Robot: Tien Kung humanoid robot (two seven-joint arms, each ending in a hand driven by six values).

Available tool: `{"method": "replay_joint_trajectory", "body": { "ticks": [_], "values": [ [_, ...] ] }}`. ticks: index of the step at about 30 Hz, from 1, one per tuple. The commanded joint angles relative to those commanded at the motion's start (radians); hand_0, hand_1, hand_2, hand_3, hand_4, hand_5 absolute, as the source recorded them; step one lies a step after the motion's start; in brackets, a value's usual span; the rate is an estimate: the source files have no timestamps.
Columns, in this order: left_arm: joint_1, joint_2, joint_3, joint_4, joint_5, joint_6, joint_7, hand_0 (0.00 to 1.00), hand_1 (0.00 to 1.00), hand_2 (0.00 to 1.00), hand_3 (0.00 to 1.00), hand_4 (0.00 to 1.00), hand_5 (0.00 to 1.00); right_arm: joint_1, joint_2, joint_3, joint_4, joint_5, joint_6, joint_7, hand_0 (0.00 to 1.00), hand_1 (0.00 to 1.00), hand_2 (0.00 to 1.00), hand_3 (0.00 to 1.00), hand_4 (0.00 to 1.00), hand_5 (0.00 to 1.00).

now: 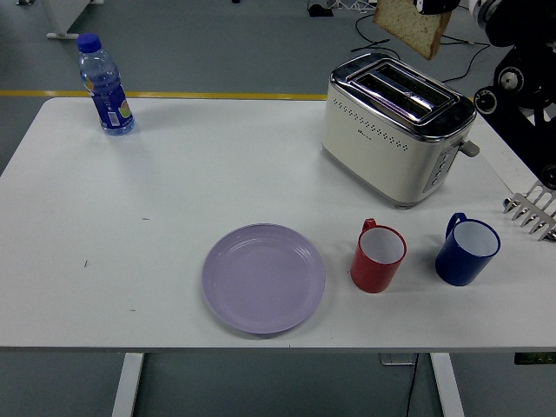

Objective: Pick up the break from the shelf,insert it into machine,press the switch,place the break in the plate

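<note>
A slice of bread (410,23), brown-crusted with a pale porous crumb, is hanging in the air at the top edge of the frame, above and clear of the toaster (395,129). The right robot hand (439,5) is gripping the slice at its upper right corner, though most of that hand is cut off by the frame's top edge. The black, jointed right arm (521,95) is coming in along the right side.

The toaster is sitting on the far right part of the white worktop (174,191). It is a rounded cream box with a shiny chrome top, two long empty slots, rows of small perforated dots on its side and a lever on its right end.

Nearer the front edge, a round, smooth lilac plate (263,277) with a shallow raised rim is lying empty. Just to its right a glossy red mug (378,255) with a white interior is standing upright, and beside that a dark blue mug (466,249), also white inside. A pale toothed rack (532,212) is showing at the right edge. At the far left corner a clear plastic water bottle (103,84) with a blue cap and blue label is standing upright.
</note>
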Motion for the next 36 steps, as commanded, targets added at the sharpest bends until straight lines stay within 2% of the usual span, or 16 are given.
{"method": "replay_joint_trajectory", "body": {
  "ticks": [7,10,14,18,26,29,31,35,36],
  "values": [
    [0.003,-0.001,-0.006,0.000,0.008,-0.003,0.000,0.685,0.608,0.673,0.703,0.469,0.998,-0.090,-0.080,0.036,0.268,0.064,0.013,-0.033,0.187,0.207,0.312,0.392,0.434,0.002],
    [0.002,-0.002,-0.005,0.000,0.006,-0.004,-0.001,0.685,0.608,0.673,0.703,0.469,0.998,-0.119,-0.099,0.034,0.380,0.095,0.018,-0.040,0.187,0.207,0.312,0.392,0.434,0.002],
    [0.000,-0.003,-0.009,0.000,0.007,-0.005,-0.002,0.685,0.608,0.676,0.702,0.465,0.998,-0.168,-0.116,0.007,0.513,0.171,0.030,-0.065,0.178,0.204,0.307,0.388,0.451,0.002],
    [-0.002,-0.005,-0.015,0.000,0.010,-0.006,-0.002,0.685,0.610,0.676,0.703,0.461,0.998,-0.219,-0.106,-0.018,0.619,0.199,0.038,-0.083,0.171,0.206,0.305,0.386,0.453,0.002],
    [-0.005,-0.007,-0.024,0.000,0.017,-0.007,-0.003,0.685,0.611,0.676,0.702,0.457,0.998,-0.310,-0.086,-0.081,0.619,0.288,0.040,-0.079,0.173,0.204,0.305,0.386,0.451,0.002],
    [-0.005,-0.007,-0.025,0.000,0.017,-0.007,-0.004,0.685,0.611,0.676,0.702,0.457,0.998,-0.353,-0.074,-0.107,0.619,0.370,0.035,-0.075,0.173,0.204,0.305,0.386,0.451,0.002],
    [-0.005,-0.007,-0.027,0.000,0.018,-0.007,-0.004,0.685,0.613,0.676,0.703,0.455,0.998,-0.381,-0.067,-0.118,0.619,0.433,0.025,-0.072,0.162,0.192,0.301,0.384,0.458,0.002],
    [-0.007,-0.007,-0.022,0.000,0.010,-0.007,-0.008,0.685,0.613,0.676,0.703,0.455,0.998,-0.442,-0.059,-0.134,0.619,0.582,-0.029,-0.065,0.162,0.192,0.301,0.384,0.458,0.002],
    [-0.007,-0.007,-0.022,0.000,0.009,-0.007,-0.008,0.685,0.614,0.675,0.703,0.452,0.998,-0.447,-0.058,-0.135,0.619,0.612,-0.034,-0.065,0.157,0.166,0.299,0.383,0.463,0.002]
  ]
}}
